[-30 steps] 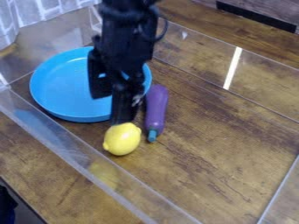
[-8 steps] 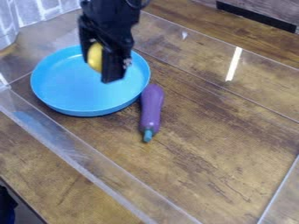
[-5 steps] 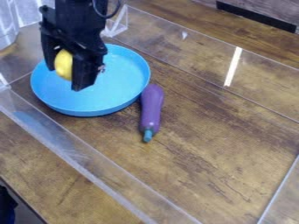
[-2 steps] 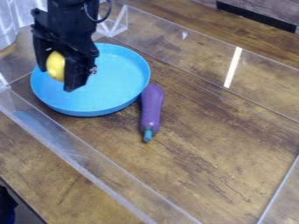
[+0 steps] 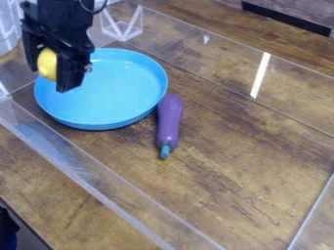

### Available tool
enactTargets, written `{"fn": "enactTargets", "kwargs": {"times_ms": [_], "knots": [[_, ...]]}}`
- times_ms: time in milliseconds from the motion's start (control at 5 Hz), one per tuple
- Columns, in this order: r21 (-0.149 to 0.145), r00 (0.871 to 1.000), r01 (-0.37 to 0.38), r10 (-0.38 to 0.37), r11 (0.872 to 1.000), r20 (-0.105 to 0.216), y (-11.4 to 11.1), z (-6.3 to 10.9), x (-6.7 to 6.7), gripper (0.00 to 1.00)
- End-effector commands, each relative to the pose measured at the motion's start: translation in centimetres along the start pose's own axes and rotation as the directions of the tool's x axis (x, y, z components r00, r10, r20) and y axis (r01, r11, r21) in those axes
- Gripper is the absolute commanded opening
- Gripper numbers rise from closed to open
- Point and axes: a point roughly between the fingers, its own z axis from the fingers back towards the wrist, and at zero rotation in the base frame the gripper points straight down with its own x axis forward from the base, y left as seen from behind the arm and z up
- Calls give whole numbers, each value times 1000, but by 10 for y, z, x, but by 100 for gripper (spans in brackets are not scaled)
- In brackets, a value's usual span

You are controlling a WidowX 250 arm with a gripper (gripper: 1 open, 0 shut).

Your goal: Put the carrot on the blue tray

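One thing matters to me here, the carrot [image 5: 47,63], which on my screen is a small yellow lemon-shaped toy, smooth and glossy, oval in outline, only a sliver of it showing between the black fingers. I judge it light and hollow, hard plastic rather than soft, so it should not crush, but that rounded slick skin could roll or squirt out of a loose pinch; the safest hold is across its widest middle, not near the tapered ends. My gripper [image 5: 57,66] points nearly straight down and its jaws stand fairly wide, closed around the fruit's belly and carrying it clear of the surface. It hangs at about nine o'clock of the blue tray [image 5: 124,103], over the tray's left rim or just outside it; from this angle I cannot tell which. The tray is round, shallow, bright blue with a raised lip, and bare inside. A purple eggplant [image 5: 170,122] with a green stem lies on the wooden table [image 5: 248,166] at roughly four o'clock of the tray, just beside its edge. I reckon I should bring the fruit back toward the tray's centre before letting go, since so round a thing dropped on the lip may roll off
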Motion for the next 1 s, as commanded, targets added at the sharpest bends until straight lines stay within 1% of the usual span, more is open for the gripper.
{"fn": "enactTargets", "kwargs": {"times_ms": [0, 400, 600, 800], "knots": [[21, 999, -13, 12, 1000, 39, 17, 15, 3, 0], [42, 1000, -6, 4, 999, 26, 12, 4, 12, 0], [53, 999, 26, -27, 998, 24, 7, 0, 17, 0], [41, 997, 70, -71, 997, 34, 8, 0, 19, 100]]}}
